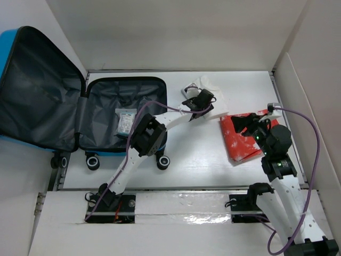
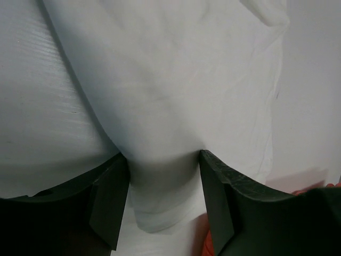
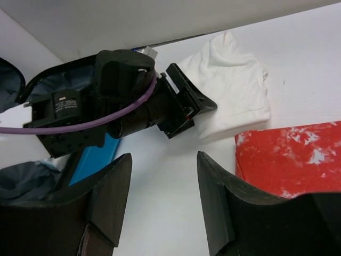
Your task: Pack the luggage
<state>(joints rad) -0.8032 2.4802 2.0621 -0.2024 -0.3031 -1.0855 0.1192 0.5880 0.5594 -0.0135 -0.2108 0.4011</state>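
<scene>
Partly beneath left claw (image 2: 162,160): white cloth (image 2: 176,80)

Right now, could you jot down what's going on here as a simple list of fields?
luggage: lying open at the left, lid folded out
inside it: one small packet
white cloth: folded, on the table, outside the luggage
red cloth: on the table at the right, outside the luggage
left gripper: straddles a fold of the white cloth; firm grip unclear
right gripper: open, empty, by the red cloth's edge
</scene>
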